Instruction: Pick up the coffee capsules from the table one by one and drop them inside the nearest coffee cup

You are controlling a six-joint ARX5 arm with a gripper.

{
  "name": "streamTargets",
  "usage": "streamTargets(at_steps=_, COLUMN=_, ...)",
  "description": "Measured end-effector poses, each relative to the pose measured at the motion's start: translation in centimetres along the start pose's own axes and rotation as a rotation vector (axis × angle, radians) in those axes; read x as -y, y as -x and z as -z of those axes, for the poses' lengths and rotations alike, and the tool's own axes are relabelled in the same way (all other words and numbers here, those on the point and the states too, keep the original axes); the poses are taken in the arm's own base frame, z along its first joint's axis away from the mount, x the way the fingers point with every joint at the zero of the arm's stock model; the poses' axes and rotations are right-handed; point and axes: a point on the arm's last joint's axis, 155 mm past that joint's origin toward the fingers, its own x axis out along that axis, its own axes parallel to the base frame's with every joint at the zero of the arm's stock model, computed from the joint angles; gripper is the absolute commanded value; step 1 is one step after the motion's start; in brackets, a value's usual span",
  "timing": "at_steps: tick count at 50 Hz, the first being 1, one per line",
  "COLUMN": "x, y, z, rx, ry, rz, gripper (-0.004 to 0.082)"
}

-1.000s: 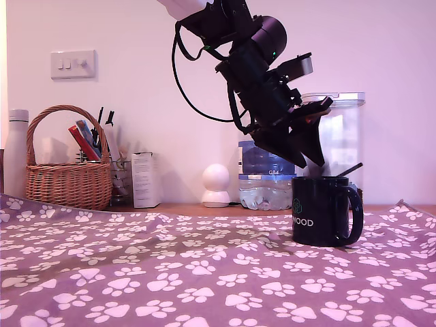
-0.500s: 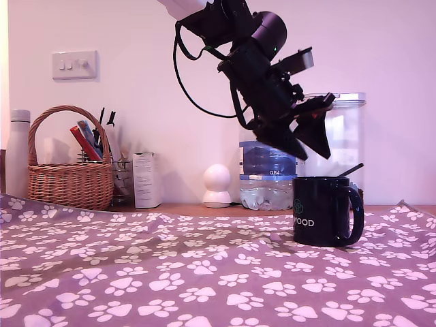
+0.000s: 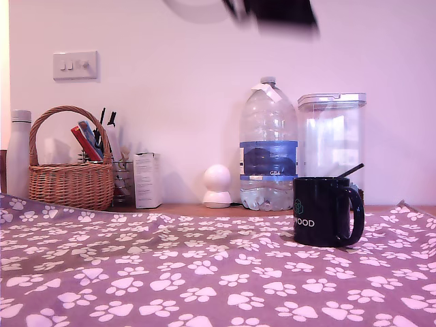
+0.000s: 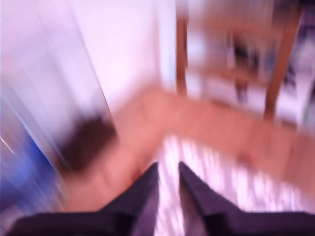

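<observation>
The black coffee cup (image 3: 323, 211) with white letters stands upright on the paw-print table (image 3: 170, 272), toward the exterior view's right. A thin dark stick leans out of its mouth. No coffee capsules show in either view. Only a dark motion-blurred smear of the arm (image 3: 272, 9) remains at the exterior view's top edge, high above the cup. The wrist view is heavily blurred; my gripper (image 4: 168, 166) has its two dark fingers (image 4: 146, 189) nearly together, with a thin slit and nothing between them.
Along the wooden ledge behind the table stand a wicker basket (image 3: 68, 177), a white box (image 3: 146, 179), a small white round device (image 3: 216, 185), a large water bottle (image 3: 268, 146) and a clear canister (image 3: 332, 139). A white bottle (image 3: 17, 153) is at the far left.
The arm has swung quickly upward from just above the cup and nearly left the exterior view's top. The bottle and canister behind it are now uncovered.
</observation>
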Motion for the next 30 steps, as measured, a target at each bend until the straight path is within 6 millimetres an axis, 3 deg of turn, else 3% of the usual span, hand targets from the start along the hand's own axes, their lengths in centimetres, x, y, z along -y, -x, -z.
streamTargets(at_steps=5, x=-0.1, y=3.1, z=-4.5, rx=0.100, ry=-0.026, rz=-0.012, gripper=0.0034)
streamTargets(at_steps=10, x=-0.3, y=5.3, z=-6.9, rx=0.157, ry=-0.042, rz=-0.018, gripper=0.0034)
streamTargets(at_steps=17, x=-1.1, y=7.1, z=-8.6, rx=0.216, ry=-0.057, rz=-0.024, gripper=0.0034)
streamTargets(at_steps=21, x=-1.4, y=8.3, z=-8.4, rx=0.245, ry=-0.041, rz=-0.037, gripper=0.0033)
streamTargets(at_steps=25, x=-1.8, y=10.0, z=-8.1, rx=0.282, ry=-0.031, rz=-0.059, gripper=0.0025)
streamTargets(at_steps=30, x=-2.1, y=13.4, z=-9.4, rx=0.379, ry=-0.041, rz=-0.094, gripper=0.0021)
